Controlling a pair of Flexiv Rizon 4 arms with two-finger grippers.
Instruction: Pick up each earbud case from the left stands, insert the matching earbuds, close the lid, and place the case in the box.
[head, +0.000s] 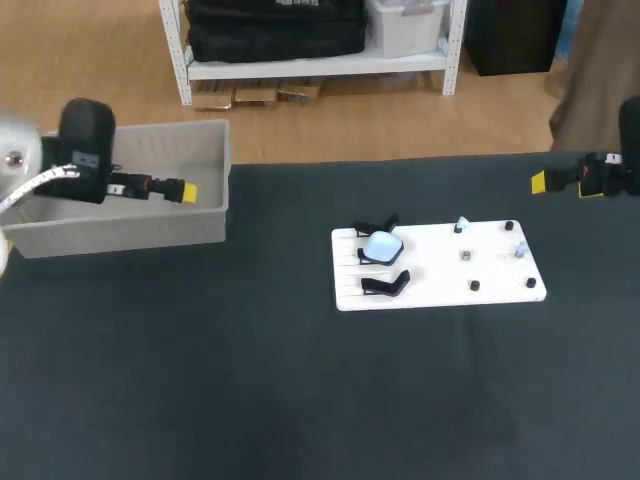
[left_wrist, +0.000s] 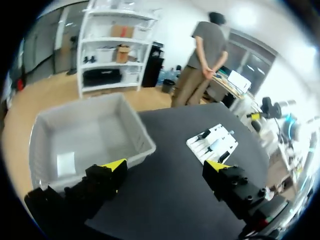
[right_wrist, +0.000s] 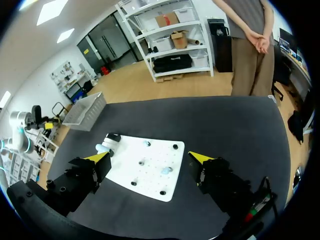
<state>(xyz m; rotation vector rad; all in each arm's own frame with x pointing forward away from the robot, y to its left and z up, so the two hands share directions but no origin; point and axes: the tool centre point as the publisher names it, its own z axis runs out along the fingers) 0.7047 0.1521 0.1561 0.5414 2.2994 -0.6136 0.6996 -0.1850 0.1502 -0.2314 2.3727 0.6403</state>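
The step in hand looked to be the last pick: the one pale case (head: 382, 244) sat on the middle of three black stands (head: 386, 285) at the board's (head: 430, 290) 9 o'clock edge. A gripper would do best to drop straight down, square its fingers on two opposite sides and lift clear of the stand. Two pale earbuds (head: 461, 225) lay toward the board's 2 o'clock. Farther off, the right gripper (right_wrist: 149, 157) at the table's 2 o'clock and the left gripper (left_wrist: 165, 167), above the single box (head: 130, 225) at 10 o'clock, both had fingers spread wide on nothing.
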